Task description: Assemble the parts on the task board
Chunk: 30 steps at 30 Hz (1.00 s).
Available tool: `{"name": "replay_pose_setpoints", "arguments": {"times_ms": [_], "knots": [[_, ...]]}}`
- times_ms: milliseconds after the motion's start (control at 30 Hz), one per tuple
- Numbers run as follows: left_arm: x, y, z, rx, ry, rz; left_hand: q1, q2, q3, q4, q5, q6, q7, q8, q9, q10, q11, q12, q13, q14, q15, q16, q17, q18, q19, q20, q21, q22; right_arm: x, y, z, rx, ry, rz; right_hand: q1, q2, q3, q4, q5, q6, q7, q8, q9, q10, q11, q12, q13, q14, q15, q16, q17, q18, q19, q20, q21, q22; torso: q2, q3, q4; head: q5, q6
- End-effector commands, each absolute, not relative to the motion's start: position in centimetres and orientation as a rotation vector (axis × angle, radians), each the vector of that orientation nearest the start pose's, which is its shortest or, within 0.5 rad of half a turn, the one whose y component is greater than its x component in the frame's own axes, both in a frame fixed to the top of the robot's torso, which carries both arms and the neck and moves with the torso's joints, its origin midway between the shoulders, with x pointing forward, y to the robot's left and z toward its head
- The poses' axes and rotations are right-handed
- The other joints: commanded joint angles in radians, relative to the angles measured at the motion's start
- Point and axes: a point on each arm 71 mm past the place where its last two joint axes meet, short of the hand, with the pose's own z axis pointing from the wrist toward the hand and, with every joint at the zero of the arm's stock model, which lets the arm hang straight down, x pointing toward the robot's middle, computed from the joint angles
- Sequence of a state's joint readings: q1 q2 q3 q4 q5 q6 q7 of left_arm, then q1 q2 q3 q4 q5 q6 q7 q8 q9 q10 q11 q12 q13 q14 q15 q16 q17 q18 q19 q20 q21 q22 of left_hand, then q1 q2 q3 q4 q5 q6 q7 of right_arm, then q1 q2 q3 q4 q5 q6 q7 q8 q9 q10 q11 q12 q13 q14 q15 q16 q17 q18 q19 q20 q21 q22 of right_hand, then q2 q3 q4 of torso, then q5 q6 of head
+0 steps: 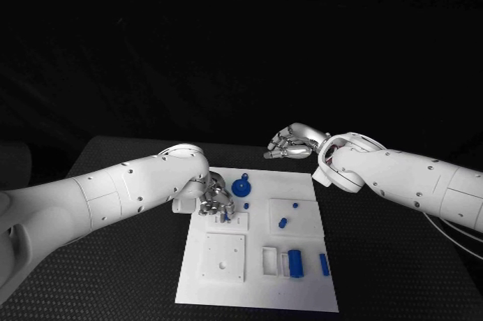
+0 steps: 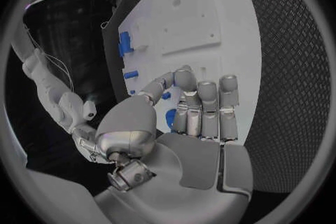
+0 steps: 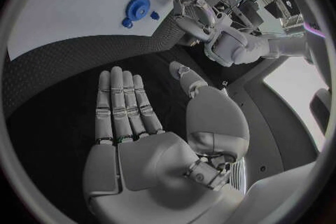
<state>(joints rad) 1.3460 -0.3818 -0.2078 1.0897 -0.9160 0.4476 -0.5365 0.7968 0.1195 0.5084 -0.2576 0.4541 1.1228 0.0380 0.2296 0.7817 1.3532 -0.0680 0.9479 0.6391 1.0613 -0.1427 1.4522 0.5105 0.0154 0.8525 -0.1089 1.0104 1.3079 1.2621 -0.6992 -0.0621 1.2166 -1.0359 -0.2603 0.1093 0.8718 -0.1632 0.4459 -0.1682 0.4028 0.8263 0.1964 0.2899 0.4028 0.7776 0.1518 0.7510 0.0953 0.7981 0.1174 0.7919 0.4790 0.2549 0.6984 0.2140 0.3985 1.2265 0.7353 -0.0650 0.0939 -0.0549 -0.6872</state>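
The white task board (image 1: pixel 257 293) lies in the middle of the black table. My left hand (image 1: pixel 206 195) hangs over the board's upper left corner, fingers pointing down, and pinches a small blue part (image 1: pixel 228 215) at its fingertips just above a raised white block (image 1: pixel 227 223). The left wrist view shows the hand (image 2: pixel 199 117) with thumb closed against the fingers and blue (image 2: pixel 170 117) between them. A round blue part (image 1: pixel 241 188) lies just beyond it. My right hand (image 1: pixel 292 143) hovers above the table's far edge, off the board; its fingers (image 3: pixel 122 106) are side by side, partly curled, and hold nothing.
Two small blue parts (image 1: pixel 295 206) (image 1: pixel 283 223) sit on the right-hand block. A blue bar (image 1: pixel 295 263) and a thinner one (image 1: pixel 324 264) stand near the board's front right. A square white plate (image 1: pixel 223 257) lies at front left.
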Motion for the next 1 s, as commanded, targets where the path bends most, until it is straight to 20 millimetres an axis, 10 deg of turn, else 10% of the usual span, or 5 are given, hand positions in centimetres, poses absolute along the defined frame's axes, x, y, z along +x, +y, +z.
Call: {"name": "replay_pose_setpoints", "arguments": {"times_ms": [33,1000], "knots": [[52.71,10.15,-23.44,0.104,2.627,-0.317,0.028,0.035,0.053,-0.037,0.063,0.009,-0.005,0.004,0.001,0.004,-0.011,0.007,0.001,0.023,-0.034,0.003,0.001,0.002,0.002,-0.143,0.005,0.019,54.51,-21.28,-17.82,0.133,1.696,0.858,0.002,0.002,-0.002,0.002,0.005,-0.005,0.0,0.007,-0.001,0.003,0.003,0.004,-0.002,-0.004,0.003,0.004,-0.002,0.007,0.0,0.004,-0.007,0.001,0.0,-0.0005,0.0007,0.0,-0.002],[52.37,10.18,-24.09,0.119,2.66,-0.316,0.025,0.035,0.06,-0.036,0.058,0.01,-0.006,0.007,0.004,0.003,-0.012,0.008,0.002,0.023,-0.035,0.003,0.001,0.002,0.003,-0.143,0.006,0.018,54.49,-21.3,-17.82,0.133,1.696,0.859,0.002,0.003,-0.003,0.001,0.005,-0.005,0.0,0.007,-0.001,0.003,0.003,0.005,-0.003,-0.004,0.003,0.004,-0.002,0.007,0.0,0.004,-0.008,0.002,0.0,-0.0002,0.0005,-0.002,-0.006]]}}
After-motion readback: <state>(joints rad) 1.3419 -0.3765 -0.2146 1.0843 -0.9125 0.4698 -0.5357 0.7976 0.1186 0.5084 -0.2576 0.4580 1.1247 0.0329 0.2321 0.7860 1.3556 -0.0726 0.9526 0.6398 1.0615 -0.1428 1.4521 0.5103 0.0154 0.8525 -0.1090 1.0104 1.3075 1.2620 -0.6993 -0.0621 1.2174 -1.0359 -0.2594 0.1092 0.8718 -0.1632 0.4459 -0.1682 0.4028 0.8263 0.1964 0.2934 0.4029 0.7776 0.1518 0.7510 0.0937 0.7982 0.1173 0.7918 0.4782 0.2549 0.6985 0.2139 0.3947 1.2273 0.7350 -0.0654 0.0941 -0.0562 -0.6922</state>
